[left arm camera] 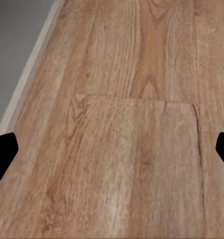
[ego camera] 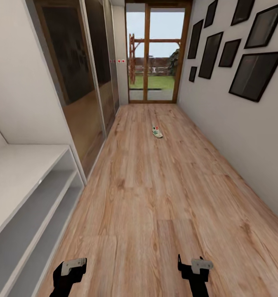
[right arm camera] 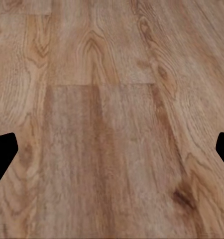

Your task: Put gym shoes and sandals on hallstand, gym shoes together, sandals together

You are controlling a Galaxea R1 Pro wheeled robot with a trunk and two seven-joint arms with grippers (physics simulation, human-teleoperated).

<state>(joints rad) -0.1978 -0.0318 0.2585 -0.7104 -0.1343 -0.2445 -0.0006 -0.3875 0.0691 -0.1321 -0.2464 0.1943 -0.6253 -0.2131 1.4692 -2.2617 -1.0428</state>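
Corridor floor [ego camera: 155, 194] runs ahead to a glass door [ego camera: 155, 53]. One gym shoe [ego camera: 157, 132] lies alone on the planks at 12 o'clock, well ahead. Rack [ego camera: 27, 194] sits at 9 o'clock, shelves bare. Left gripper [ego camera: 71, 270] and right gripper [ego camera: 194, 268] hang low over bare floor, jaws spread wide, nothing held.

Bright, even daylight enters through the glass door [ego camera: 156, 51] at the corridor's far end. The wood floor [ego camera: 155, 198] is softly lit, with no hard shadows. Faint reflections show on the dark wardrobe fronts [ego camera: 79, 82]. Walls lean outward near the head view's edges. Both wrist views look slightly soft and grainy.
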